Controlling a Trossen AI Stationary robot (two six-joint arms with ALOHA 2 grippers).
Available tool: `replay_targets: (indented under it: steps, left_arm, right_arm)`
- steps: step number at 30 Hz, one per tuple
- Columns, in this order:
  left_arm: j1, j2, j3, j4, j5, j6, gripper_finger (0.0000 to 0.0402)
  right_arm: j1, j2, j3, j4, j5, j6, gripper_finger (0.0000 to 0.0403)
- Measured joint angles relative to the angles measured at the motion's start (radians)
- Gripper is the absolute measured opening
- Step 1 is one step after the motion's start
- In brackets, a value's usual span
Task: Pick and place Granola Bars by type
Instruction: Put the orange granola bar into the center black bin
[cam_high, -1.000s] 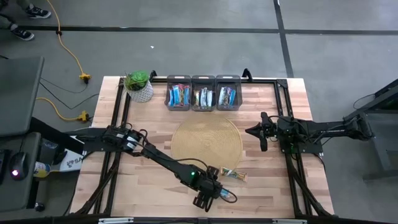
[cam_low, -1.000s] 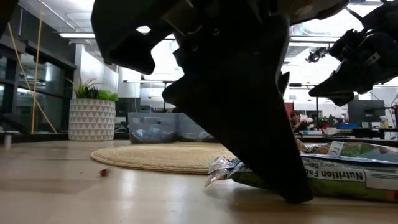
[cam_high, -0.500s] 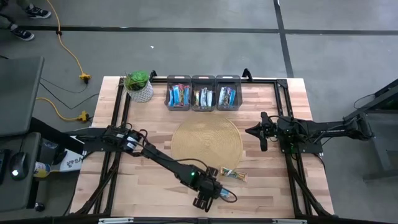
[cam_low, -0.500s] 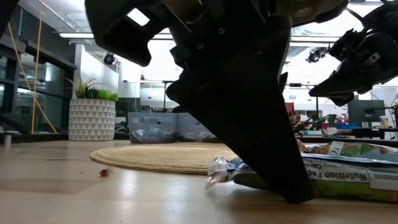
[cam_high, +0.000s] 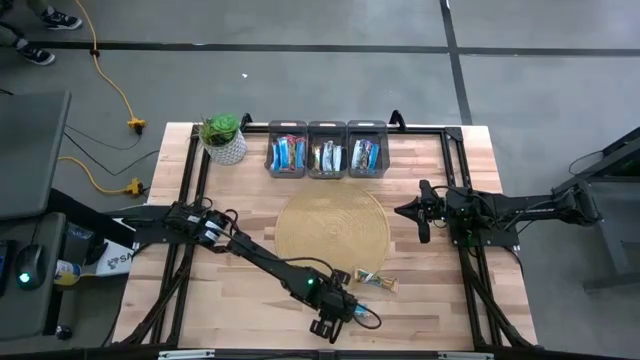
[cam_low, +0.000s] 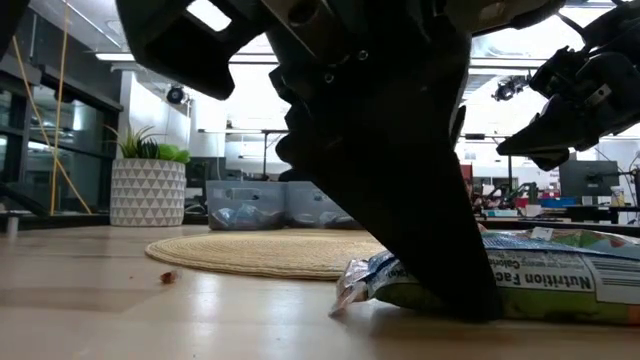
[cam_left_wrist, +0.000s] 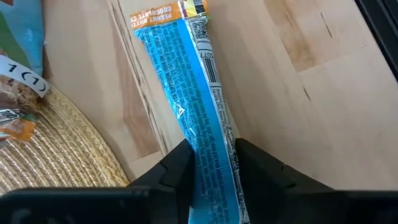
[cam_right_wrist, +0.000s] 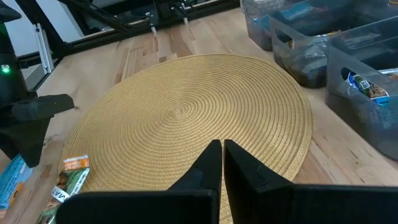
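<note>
I have the left end effector (cam_left_wrist: 211, 165) down at the near edge of the counter (cam_high: 240, 290), just off the mat (cam_high: 332, 226), with its two fingers (cam_left_wrist: 180, 168) straddling the blue bar (cam_left_wrist: 193, 93). The wrapper runs lengthwise between them, and they sit close against its sides, so I read this as grasping the blue bar, or very nearly; it lies flat on the wood, not lifted. I came in across the narrow width because a flat foil bar gives little else to pinch.

A green bar (cam_high: 377, 281) lies just beside it, touching the mat's rim, so I judge a clean lift must not drag that one along.

The three bins (cam_high: 327, 150) stand at the far edge, each already holding bars, which is where this one belongs by type.

The right end effector (cam_right_wrist: 222, 163) waits over the right side of the counter, clenched, clear of my path.
</note>
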Motion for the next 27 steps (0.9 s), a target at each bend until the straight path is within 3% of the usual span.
replay_targets:
  steps: [8,14,17,21,27]
  left_arm:
    - [0.02,0.007,0.145,-0.036,-0.04,-0.003,0.0099]
    - [0.074,0.003,0.315,-0.054,0.056,-0.019,0.0099]
    - [0.111,0.003,0.409,-0.058,0.19,0.003,0.0099]
    - [0.17,0.0,0.517,0.0,0.451,0.005,0.0099]
    - [0.254,0.0,0.53,0.38,0.866,-0.209,0.0099]
  right_arm:
    - [0.0,0.0,0.0,0.0,0.0,0.0,0.0]
    - [0.0,0.0,0.0,0.0,0.0,0.0,0.0]
    - [0.0,0.0,0.0,0.0,0.0,0.0,0.0]
    - [0.0,0.0,0.0,0.0,0.0,0.0,0.0]
    - [0.0,0.0,0.0,0.0,0.0,0.0,0.0]
